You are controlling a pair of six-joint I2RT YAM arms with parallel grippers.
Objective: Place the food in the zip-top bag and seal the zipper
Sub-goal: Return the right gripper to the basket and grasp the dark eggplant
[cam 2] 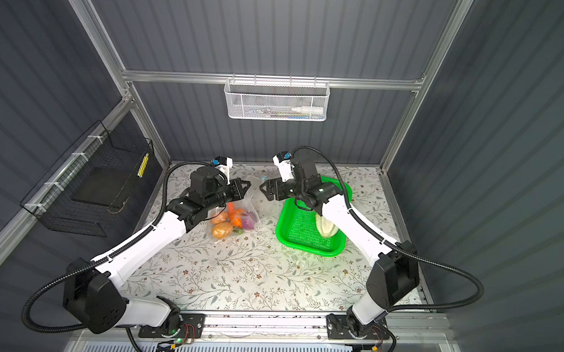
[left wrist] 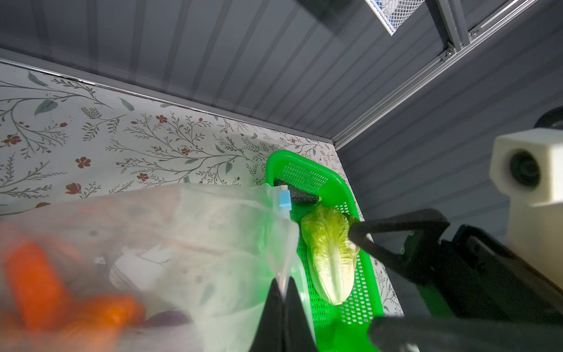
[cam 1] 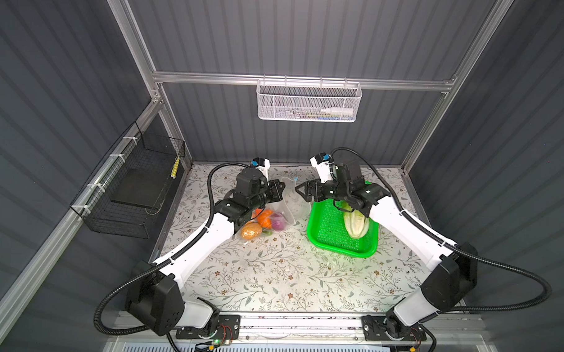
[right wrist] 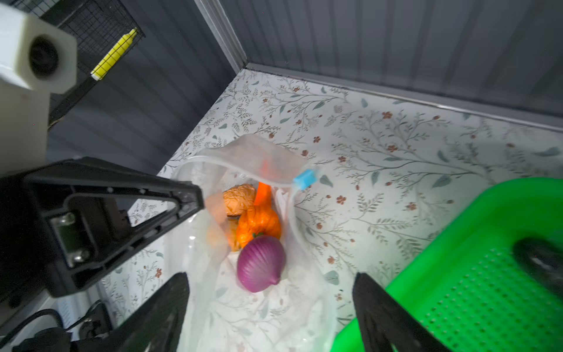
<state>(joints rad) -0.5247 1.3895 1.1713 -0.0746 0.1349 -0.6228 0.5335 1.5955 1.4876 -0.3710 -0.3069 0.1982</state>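
- The left gripper (left wrist: 283,294) is clamped tight on the rim of the zip-top bag (left wrist: 198,231), with the clear edge pinched between its two dark fingers just below the light-blue slider tab (left wrist: 285,199).
- In both top views this gripper (cam 1: 278,191) holds that rim up off the floral table (cam 1: 271,273), and the bag's body sags below and in front of it.
- The right gripper (right wrist: 271,275) has its jaws spread wide and grips nothing. Its two fingers straddle the bag's open mouth from above without touching the plastic.
- The two grippers face each other across the bag's mouth, near one another but apart (cam 1: 302,190).
- Inside the bag, below and in front of the left gripper, lie the purple onion (right wrist: 261,263), the orange pumpkin (right wrist: 259,224), the carrot (right wrist: 264,192) and a tan potato lump (right wrist: 239,198).
- The zipper strip (right wrist: 243,163) curves open across the far side of the mouth, with the slider at one end.
- The napa cabbage (cam 1: 356,223) lies in the green basket (cam 1: 317,239), beside the bag and partly under the right arm.
- A dark shape (left wrist: 300,195) at the basket's far end may be the eggplant, but it is too blurred to be sure.
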